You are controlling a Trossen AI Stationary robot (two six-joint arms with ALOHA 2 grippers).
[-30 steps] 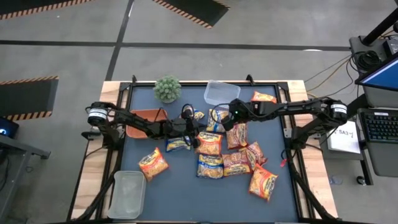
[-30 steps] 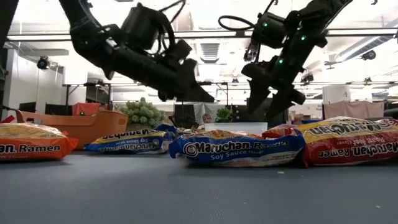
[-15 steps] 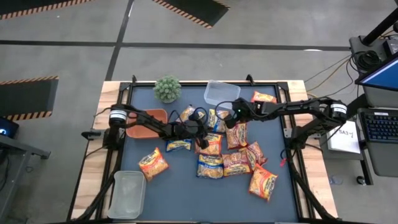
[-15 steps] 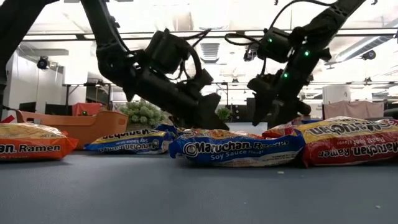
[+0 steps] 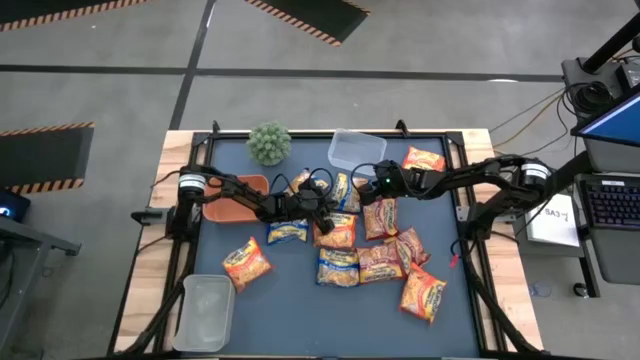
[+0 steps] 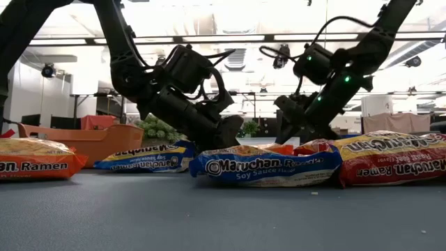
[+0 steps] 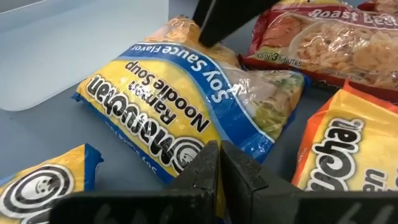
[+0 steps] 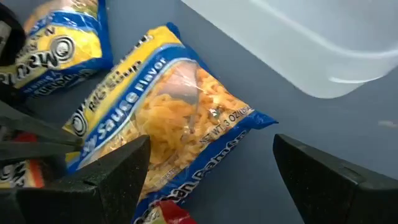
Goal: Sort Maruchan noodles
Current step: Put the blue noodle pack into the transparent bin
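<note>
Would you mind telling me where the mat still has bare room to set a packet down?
Free: the near strip between the clear tub and the orange packet, and the right side in front of the lone packet. Crowded: the middle, where both grippers meet over the pile.

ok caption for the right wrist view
Open right gripper over a blue-and-yellow soy sauce packet beside a clear tub.

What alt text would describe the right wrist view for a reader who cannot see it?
The right gripper, fingers wide open, hangs over a blue-and-yellow soy sauce packet on the dark table. A clear tub lies beyond, and another blue-and-yellow packet lies nearby.
</note>
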